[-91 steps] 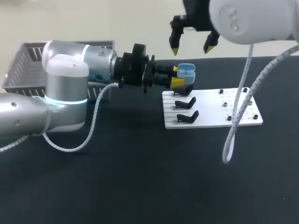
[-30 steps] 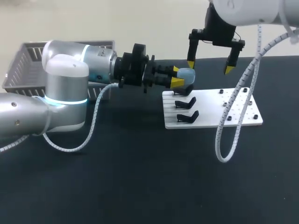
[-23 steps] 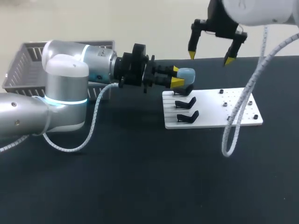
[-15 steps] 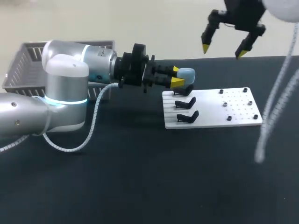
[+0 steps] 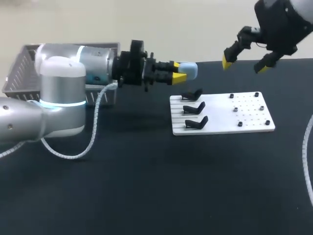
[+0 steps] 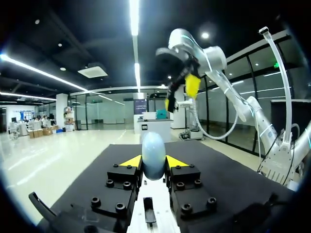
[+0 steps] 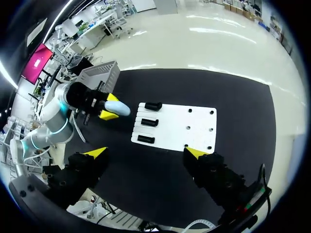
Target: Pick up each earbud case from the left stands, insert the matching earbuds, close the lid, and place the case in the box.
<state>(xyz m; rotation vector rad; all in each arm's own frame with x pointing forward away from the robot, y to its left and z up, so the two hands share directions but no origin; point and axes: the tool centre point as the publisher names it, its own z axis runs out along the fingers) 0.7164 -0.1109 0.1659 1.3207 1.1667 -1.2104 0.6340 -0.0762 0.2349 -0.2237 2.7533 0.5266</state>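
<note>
A light blue earbud case (image 5: pixel 190 70), lid down, is held in the air by my left gripper (image 5: pixel 182 72), just left of and above the white board (image 5: pixel 221 116). In the left wrist view the case (image 6: pixel 153 154) stands upright, pinched from both sides by the yellow-tipped fingers (image 6: pixel 130 161). Three black stands (image 5: pixel 194 107) on the board's left side are bare. My right gripper (image 5: pixel 244 64) hangs open high above the board's far right edge, with nothing in it. Its wrist view looks down on the board (image 7: pixel 180 128), the stands (image 7: pixel 149 122) and the case (image 7: pixel 119 108).
A grey wire basket (image 5: pixel 19 73) sits at the far left of the table behind my left arm; it also shows as the basket (image 7: pixel 99 75) in the right wrist view. Small pegs (image 5: pixel 235 109) dot the board's right half.
The case's lid, up three seconds ago, is down. My left gripper has barely moved the case. The right arm has risen and swung right.
</note>
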